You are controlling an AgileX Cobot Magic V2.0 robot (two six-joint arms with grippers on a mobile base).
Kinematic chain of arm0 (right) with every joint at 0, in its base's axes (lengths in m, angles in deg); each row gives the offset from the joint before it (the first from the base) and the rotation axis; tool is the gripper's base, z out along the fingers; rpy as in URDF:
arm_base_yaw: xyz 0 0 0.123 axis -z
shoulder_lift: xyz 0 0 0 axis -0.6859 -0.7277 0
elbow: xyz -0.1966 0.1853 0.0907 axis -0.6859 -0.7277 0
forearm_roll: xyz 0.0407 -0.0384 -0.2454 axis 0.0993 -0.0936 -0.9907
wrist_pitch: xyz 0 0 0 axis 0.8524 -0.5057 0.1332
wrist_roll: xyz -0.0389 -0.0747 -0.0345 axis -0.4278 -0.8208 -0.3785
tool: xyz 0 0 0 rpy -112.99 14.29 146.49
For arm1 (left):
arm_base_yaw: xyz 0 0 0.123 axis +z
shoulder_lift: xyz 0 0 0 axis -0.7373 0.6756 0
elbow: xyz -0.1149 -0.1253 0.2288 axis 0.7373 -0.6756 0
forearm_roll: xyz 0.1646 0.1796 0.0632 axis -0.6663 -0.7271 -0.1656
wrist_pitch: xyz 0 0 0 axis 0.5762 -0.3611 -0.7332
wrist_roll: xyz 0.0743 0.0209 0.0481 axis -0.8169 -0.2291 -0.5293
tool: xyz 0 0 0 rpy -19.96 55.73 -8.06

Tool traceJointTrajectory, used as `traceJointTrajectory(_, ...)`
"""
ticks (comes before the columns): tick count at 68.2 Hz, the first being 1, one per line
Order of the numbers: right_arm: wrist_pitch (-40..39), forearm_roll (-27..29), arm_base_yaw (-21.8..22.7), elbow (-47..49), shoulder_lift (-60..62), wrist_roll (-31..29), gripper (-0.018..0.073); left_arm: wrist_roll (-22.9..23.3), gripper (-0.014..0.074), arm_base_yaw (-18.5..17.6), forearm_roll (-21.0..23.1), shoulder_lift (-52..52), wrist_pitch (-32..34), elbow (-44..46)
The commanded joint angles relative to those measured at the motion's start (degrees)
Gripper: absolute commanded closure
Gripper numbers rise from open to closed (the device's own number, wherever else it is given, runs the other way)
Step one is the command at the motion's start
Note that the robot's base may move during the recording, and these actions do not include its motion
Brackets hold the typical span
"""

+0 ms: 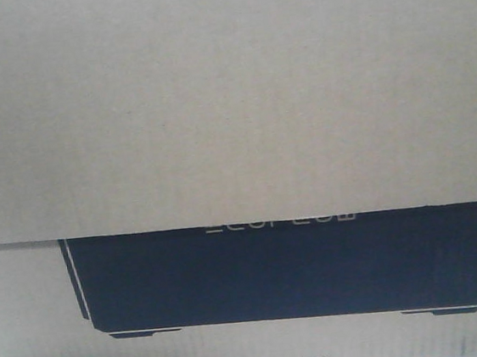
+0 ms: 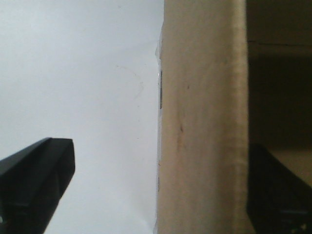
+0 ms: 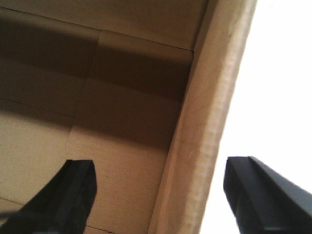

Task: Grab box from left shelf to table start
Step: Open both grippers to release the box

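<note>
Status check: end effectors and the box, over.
Both end effectors open, left and right, each straddling a wall of the box. Box fills front view, on white table. No obstruction seen.

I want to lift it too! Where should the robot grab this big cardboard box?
Best by its open top walls, one on each side, coming from above. The box is too wide for one gripper, but its walls are thin. The left gripper and the right gripper each straddle a wall edge, one finger inside and one outside, jaws open.
</note>
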Motion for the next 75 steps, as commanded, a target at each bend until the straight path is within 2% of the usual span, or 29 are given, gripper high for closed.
traceJointTrajectory(1,-1.59,-0.44,0.08,2.24,1.95,-0.45,-0.0069,0.49,0.0045,-0.60,1.43,-2.77,0.84,3.26)
traceJointTrajectory(21,-1.19,-4.31,0.08,4.08,5.64,3.37,-0.0069,0.26,0.0045,-0.60,1.19,-7.06,-2.46,9.42)
traceJointTrajectory(35,1.06,-4.38,0.13,6.78,12.73,6.22,-0.0062,0.05,0.0045,-0.60,0.20,-14.93,-3.76,10.01)
traceJointTrajectory(40,1.29,-4.38,0.13,6.78,16.57,6.94,-0.0027,-0.07,0.0050,-0.60,-1.32,-18.82,-4.25,9.82)
traceJointTrajectory(44,1.75,-4.38,0.13,6.73,19.78,7.31,0.0049,-0.07,0.0079,-0.60,-2.85,-22.32,-4.29,9.13)
traceJointTrajectory(54,1.62,-4.38,0.13,3.86,27.69,7.38,0.0326,-0.07,0.0217,-0.60,-7.13,-31.21,-4.29,4.17)
traceJointTrajectory(61,0.03,-4.38,0.13,-1.08,34.50,7.38,0.0510,-0.07,0.0372,-0.60,-8.09,-38.89,-3.92,-1.30)
traceJointTrajectory(75,-4.71,-4.38,0.13,-14.43,47.43,7.38,0.0501,-0.07,0.0673,-0.60,-9.27,-53.48,0.94,-15.60)
